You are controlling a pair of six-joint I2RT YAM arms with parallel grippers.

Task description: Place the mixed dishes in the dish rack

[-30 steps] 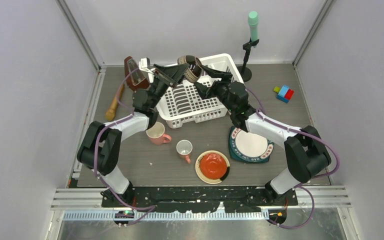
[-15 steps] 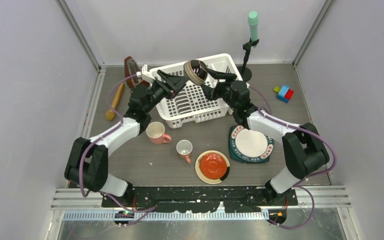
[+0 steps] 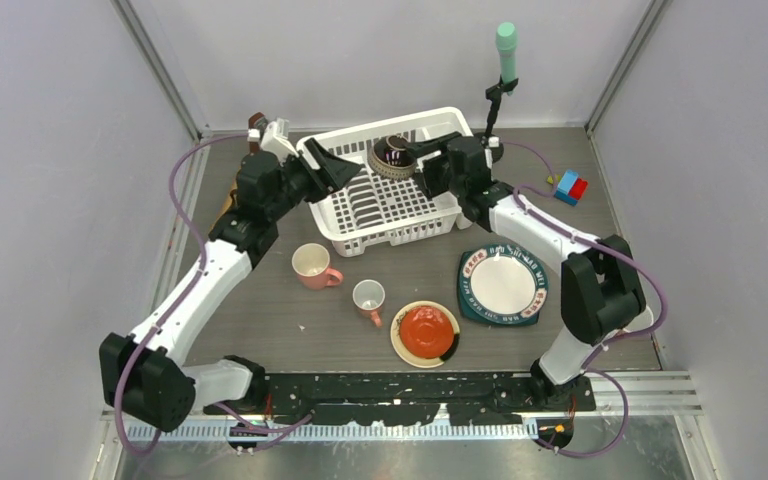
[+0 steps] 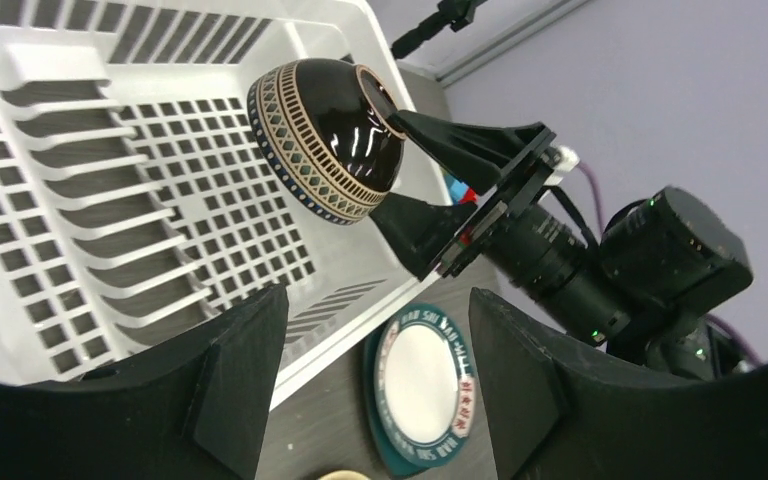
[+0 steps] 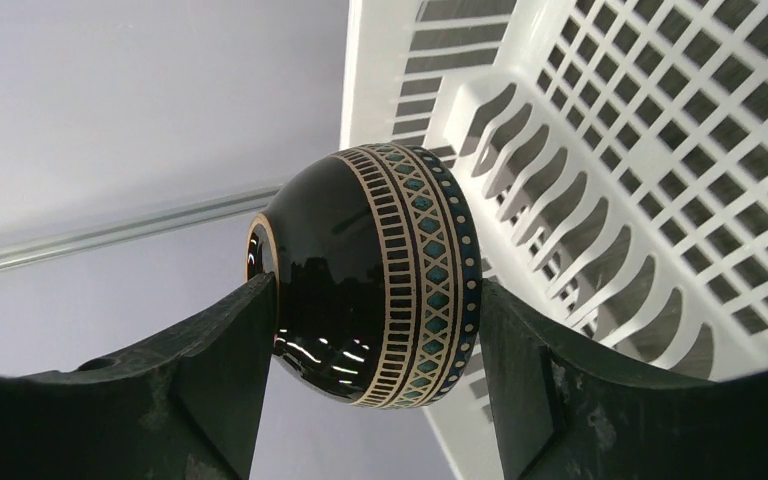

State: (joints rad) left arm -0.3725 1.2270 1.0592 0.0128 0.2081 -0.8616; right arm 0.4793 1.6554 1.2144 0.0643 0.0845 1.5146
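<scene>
1 bowl [image 5: 370, 270] in R gripper [image 5: 375, 305].

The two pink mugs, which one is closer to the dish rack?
The larger mug on the left, just in front of the dish rack; the smaller mug stands farther off, by the red-centred plate.

"What kind of place is this looking like?"

"A robotics lab cell, not a kitchen. Plain pale wall panels [image 3: 60, 150] are closing in around the dish rack [image 3: 390, 232] on three sides, and aluminium rails [image 3: 160, 70] are running up the corners behind it."

"What else is pointing that way?"

"A left arm [image 3: 215, 270] and a right arm [image 3: 550, 235] are sitting bolted to a black base plate [image 3: 400, 385] in front of the rack. Purple cables [image 3: 185, 170] are looping off them, and a green-tipped stand [image 3: 505, 45] is standing just beyond the rack's far right corner."
</scene>
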